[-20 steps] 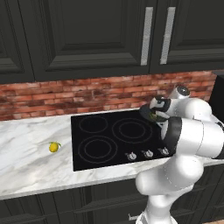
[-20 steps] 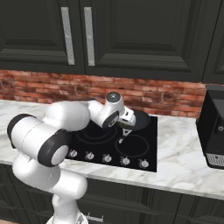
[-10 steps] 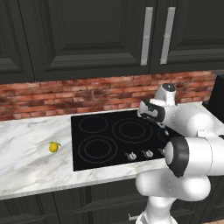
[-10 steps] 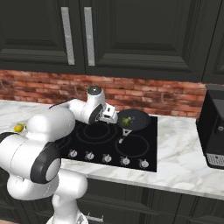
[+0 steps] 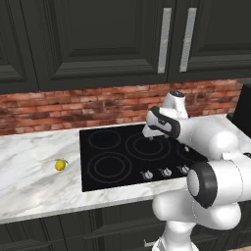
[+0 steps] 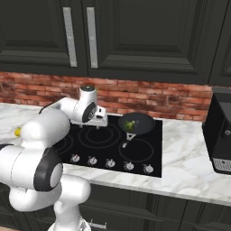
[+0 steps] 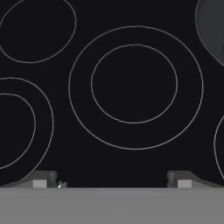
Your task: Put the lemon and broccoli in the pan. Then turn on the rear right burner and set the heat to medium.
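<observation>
The small dark pan (image 6: 145,122) rests on the rear right burner, with the green broccoli (image 6: 131,125) lying inside it. In the hand view its rim (image 7: 213,27) edges the top right corner. The yellow lemon (image 5: 60,164) lies on the marble counter left of the cooktop; it peeks out behind my arm as a lemon (image 6: 18,131) in the right base view. My gripper (image 5: 149,135) (image 6: 100,122) (image 7: 112,181) hangs open and empty over the rear middle burner ring (image 7: 133,85), left of the pan and far right of the lemon.
The black glass cooktop (image 5: 112,157) carries a row of knobs (image 5: 165,171) (image 6: 110,163) along its front edge. A dark appliance (image 6: 221,135) stands on the counter at the right. A brick backsplash (image 5: 73,105) runs behind, with dark cabinets above.
My arm has swung left from the pan to the cooktop's middle, jaws staying open. The broccoli remains in the pan and the lemon has not moved.
</observation>
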Robot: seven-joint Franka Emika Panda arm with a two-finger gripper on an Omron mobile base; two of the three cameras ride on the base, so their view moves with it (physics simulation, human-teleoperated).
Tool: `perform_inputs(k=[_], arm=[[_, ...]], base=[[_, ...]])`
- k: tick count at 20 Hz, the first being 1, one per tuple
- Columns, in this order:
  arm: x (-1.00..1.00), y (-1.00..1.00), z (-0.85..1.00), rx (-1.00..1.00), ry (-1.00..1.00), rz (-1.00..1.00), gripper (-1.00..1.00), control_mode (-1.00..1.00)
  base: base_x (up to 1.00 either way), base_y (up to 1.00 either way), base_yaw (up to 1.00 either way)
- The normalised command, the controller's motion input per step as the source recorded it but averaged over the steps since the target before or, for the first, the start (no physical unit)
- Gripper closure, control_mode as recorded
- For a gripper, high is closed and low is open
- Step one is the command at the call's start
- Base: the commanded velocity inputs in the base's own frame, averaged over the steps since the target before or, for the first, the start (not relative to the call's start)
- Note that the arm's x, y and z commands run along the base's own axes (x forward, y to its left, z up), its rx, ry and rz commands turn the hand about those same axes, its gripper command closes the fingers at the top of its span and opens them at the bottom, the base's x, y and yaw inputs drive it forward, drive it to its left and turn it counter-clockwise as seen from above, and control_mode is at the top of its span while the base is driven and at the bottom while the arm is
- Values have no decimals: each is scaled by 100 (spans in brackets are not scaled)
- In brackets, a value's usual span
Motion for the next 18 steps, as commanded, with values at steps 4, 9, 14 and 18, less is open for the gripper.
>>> perform_inputs(k=[4, 9, 14, 18], arm=[[-8, 27, 0, 0, 0, 8, -100, -100], [-1, 41, 0, 0, 3, 2, -100, -100], [0, 67, 0, 0, 3, 0, -100, -100], [0, 77, 0, 0, 2, 0, -100, -100]], base=[[0, 0, 0], [0, 0, 0], [0, 0, 0], [0, 0, 0]])
